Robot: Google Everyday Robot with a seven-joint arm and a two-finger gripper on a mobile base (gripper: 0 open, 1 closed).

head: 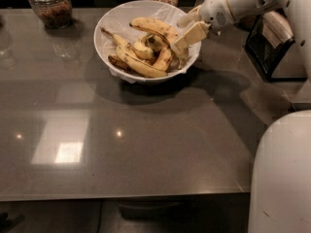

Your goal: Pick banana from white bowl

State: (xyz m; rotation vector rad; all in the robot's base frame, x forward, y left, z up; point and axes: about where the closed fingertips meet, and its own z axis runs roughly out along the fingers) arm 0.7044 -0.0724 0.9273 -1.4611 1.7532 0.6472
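the banana [154,26] lies in the white bowl [112,21], arched over the smaller bananas [141,64], at the far side of the tabletop [146,130]. the hand [184,31] hangs at the bowl's right rim, fingers apart, just at the banana's right end.

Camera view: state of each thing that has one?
banana, lying in the bowl on top of the other bananas, not lifted.
bowl, upright on the table.
pincer, open, over the bowl's right rim, by the banana.
jar, upright, brown contents inside.
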